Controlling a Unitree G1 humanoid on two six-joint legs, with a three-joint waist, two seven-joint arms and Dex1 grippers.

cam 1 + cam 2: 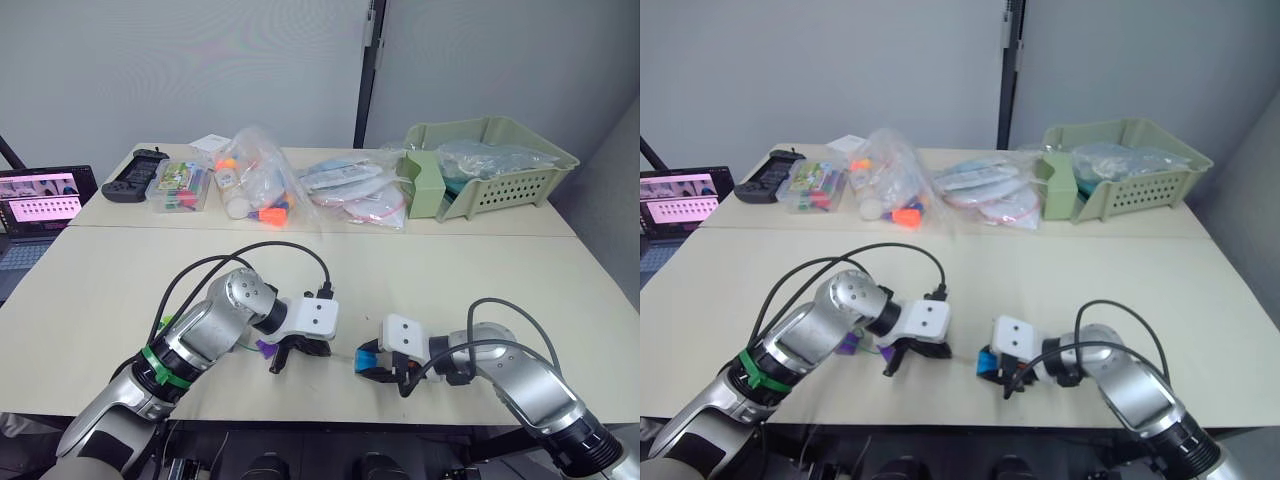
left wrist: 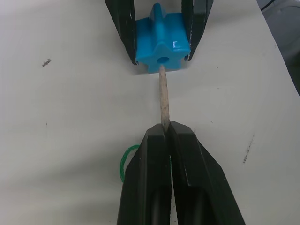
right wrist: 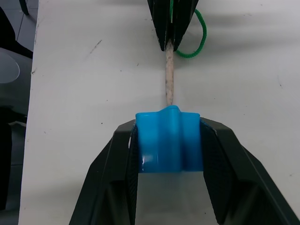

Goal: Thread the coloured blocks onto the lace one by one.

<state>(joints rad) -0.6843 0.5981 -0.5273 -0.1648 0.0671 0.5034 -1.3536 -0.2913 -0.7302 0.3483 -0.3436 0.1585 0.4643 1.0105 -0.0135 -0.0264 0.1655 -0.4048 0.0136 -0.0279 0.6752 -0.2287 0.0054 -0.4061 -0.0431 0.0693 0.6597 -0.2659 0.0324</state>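
A blue block (image 2: 161, 42) is clamped between the fingers of my right gripper (image 3: 168, 124), just above the table near its front edge. My left gripper (image 2: 168, 126) is shut on the lace's pale stiff tip (image 2: 164, 101), and the tip's end sits just short of the hole in the block's face. The green cord (image 3: 199, 40) loops on the table behind the left fingers. A purple block (image 1: 265, 349) lies on the table just beside the left gripper (image 1: 290, 355). In the head views the two grippers face each other a short gap apart.
Along the table's far side stand a green basket (image 1: 500, 165), clear bags of toys (image 1: 260, 185), a clear box (image 1: 180, 187) and a black controller (image 1: 133, 175). A laptop (image 1: 35, 205) sits off the left end. Black cables arch over both wrists.
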